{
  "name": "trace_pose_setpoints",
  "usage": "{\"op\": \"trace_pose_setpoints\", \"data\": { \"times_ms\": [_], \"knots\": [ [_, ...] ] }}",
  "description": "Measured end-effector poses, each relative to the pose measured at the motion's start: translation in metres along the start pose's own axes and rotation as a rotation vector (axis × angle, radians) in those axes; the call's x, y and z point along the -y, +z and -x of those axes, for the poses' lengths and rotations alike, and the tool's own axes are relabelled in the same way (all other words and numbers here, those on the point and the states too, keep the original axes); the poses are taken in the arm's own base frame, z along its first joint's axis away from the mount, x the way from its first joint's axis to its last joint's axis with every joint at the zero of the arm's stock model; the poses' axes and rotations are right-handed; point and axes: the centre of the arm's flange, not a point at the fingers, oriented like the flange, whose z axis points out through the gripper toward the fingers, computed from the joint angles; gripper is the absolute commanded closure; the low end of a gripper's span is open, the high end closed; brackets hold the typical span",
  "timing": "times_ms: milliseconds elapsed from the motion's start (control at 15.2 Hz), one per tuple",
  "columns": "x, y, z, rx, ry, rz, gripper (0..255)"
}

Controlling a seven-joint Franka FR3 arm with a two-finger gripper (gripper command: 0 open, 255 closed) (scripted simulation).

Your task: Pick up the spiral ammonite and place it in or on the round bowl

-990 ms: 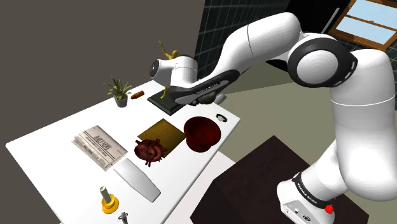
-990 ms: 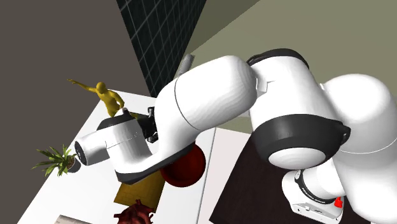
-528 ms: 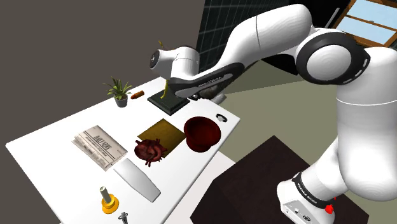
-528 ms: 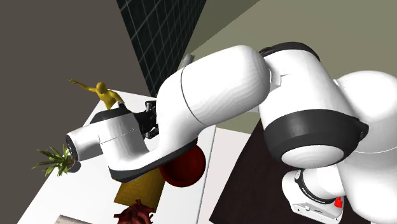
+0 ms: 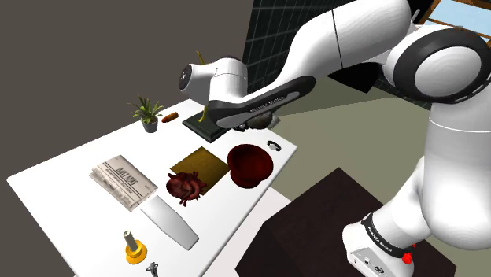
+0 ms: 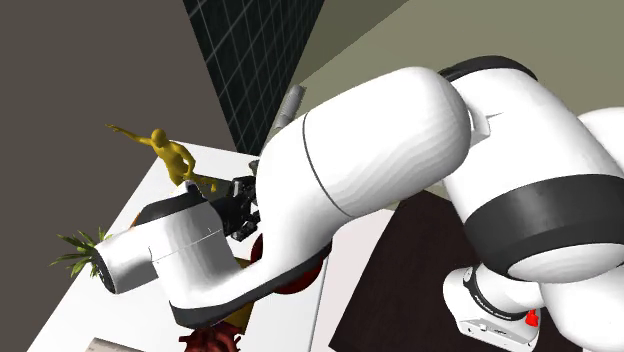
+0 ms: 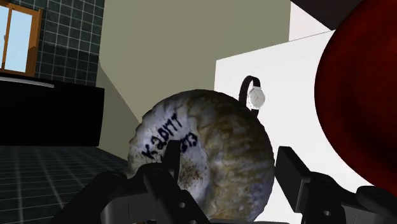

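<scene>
The gripper [image 7: 229,164] is pinching the ammonite [image 7: 203,156], one black finger pressing each side of the mottled grey-brown disc. The fingers are gripping low on its rounded body, with most of the shell standing beyond the fingertips.

In the shoulder view the ammonite [image 5: 264,119] is hanging in the air under the forearm, at about twelve to one o'clock of the dark red bowl [image 5: 250,164] and well above the white table [image 5: 71,161]. It appears to be hovering near the table's far edge.

The carry to the bowl looks like the part now being done. Judging from the grip, the curved sides are giving the fingers little flat to bite on, so a quick swing could be letting the shell pivot or slide out. A slip here might be sending it past the table edge to the floor. A small watch [image 5: 273,145] is lying at two o'clock of the bowl, so a low pass could be knocking it off. The bowl itself is sitting near the table's edge, and a hard or off-centre release might be tipping or shoving it.
</scene>
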Motion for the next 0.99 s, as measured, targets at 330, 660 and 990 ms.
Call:
{"op": "trace_pose_setpoints", "data": {
  "times_ms": [330, 660, 990],
  "knots": [
    [0.033, -0.028, 0.049, 0.0, 0.0, 0.0, 255],
    [0.063, -0.061, 0.096, 0.0, 0.0, 0.0, 255],
    [0.09, -0.064, 0.111, 0.0, 0.0, 0.001, 255]
  ]
}}
